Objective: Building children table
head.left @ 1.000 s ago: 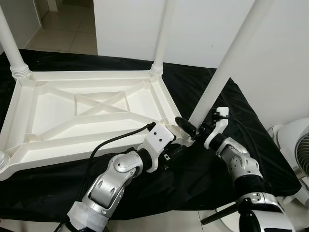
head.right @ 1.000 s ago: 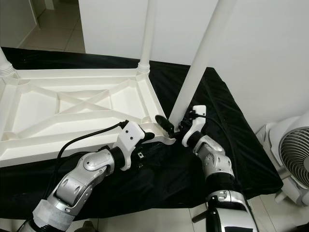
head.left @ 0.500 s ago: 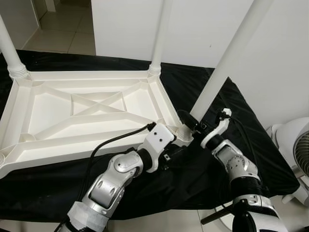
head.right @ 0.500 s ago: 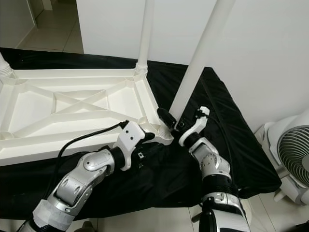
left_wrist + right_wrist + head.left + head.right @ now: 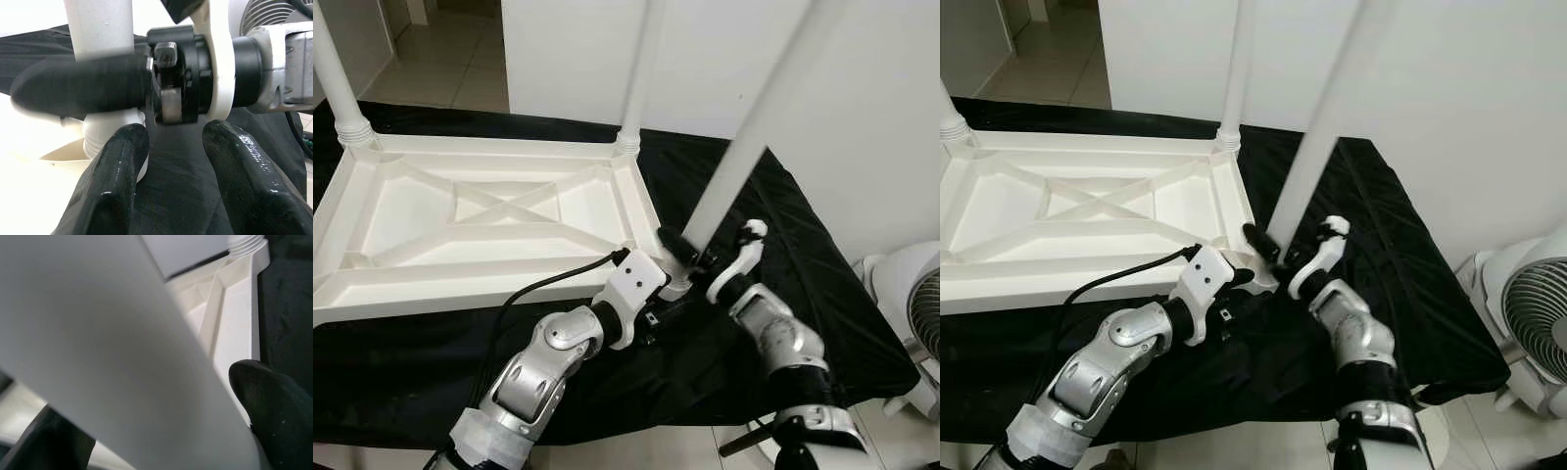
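One white plastic table top lies upside down on a black cloth, its ribbed underside facing up. Two legs already stand in its far corners: the far-left leg and the far-right leg. At the near-right corner of the top a third leg leans outward, its lower end at the socket (seated or only resting there, I cannot tell).

Around that leg's base the right gripper has its black fingers clamped on either side of the tube. Just beside the same corner, on the near side, the left gripper hovers with its fingers apart, holding nothing; one finger sits close to the socket ring.

Judging by looks, the leg is a light, stiff, hollow tube with a smooth surface that could slip under a twisting grip, so holding low, near the threaded end, seems best. Being long, it would lever hard on the socket if tilted further. The top looks light enough to slide on the cloth, so steadying its corner seems wise

Right of the cloth stands a white fan
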Controlling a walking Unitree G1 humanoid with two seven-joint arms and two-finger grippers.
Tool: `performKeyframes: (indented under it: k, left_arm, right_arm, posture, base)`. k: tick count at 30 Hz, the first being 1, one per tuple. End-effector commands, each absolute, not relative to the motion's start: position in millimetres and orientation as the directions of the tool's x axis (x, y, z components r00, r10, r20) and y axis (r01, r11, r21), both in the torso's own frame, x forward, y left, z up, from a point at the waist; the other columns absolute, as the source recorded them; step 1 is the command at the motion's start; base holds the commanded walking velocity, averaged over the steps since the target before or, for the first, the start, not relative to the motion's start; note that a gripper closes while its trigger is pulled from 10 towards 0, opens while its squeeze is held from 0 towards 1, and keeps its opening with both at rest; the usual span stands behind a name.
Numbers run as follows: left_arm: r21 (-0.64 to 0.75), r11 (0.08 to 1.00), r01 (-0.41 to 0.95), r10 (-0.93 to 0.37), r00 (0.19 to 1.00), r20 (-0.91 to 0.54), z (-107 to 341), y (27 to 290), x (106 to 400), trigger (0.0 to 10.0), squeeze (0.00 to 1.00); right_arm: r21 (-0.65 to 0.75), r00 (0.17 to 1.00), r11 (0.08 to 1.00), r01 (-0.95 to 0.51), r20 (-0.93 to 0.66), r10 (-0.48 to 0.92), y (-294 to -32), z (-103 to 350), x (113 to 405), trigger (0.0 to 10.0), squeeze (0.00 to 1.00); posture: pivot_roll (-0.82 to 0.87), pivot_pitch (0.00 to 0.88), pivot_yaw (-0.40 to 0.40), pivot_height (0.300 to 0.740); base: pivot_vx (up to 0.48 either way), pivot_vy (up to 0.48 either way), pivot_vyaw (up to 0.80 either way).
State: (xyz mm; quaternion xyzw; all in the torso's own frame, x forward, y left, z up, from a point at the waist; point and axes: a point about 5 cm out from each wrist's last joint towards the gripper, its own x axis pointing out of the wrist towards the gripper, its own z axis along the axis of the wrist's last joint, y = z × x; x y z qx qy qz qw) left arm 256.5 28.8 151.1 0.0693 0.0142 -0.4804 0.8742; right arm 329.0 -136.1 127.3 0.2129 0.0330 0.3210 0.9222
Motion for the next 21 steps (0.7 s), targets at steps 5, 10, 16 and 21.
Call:
performKeyframes:
  k: [5,10,16,21]
  left_arm:
    - [0.102,0.505,0.857,-0.853,0.514,-0.093,151.8,24.9,253.1,10.0,0.00]
    - [0.100,0.505,0.857,-0.853,0.513,-0.093,151.6,24.4,252.9,10.0,0.00]
    - [0.096,0.508,0.856,-0.851,0.516,-0.094,151.3,24.8,252.4,10.0,0.00]
    - [0.096,0.508,0.856,-0.851,0.516,-0.095,151.1,25.3,252.2,10.0,0.00]
  right_arm:
    - [0.130,0.775,0.766,-0.630,0.040,0.631,-143.9,137.9,333.3,10.0,0.00]
    - [0.045,0.764,0.763,-0.645,0.026,0.645,-150.0,141.7,334.5,2.7,0.00]
    - [-0.055,0.745,0.744,-0.666,0.002,0.667,-158.1,139.6,334.0,0.0,0.00]
    - [-0.063,0.723,0.720,-0.691,-0.034,0.690,-160.1,132.2,330.8,0.0,0.00]
  posture:
    - [0.15,0.000,-0.121,0.740]
    - [0.15,0.000,-0.124,0.740]
    - [0.16,0.000,-0.127,0.740]
    - [0.16,0.000,-0.124,0.740]
  base:
    - [0.000,0.000,0.00]
    - [0.000,0.000,0.00]
    - [0.000,0.000,0.00]
    - [0.000,0.000,0.00]
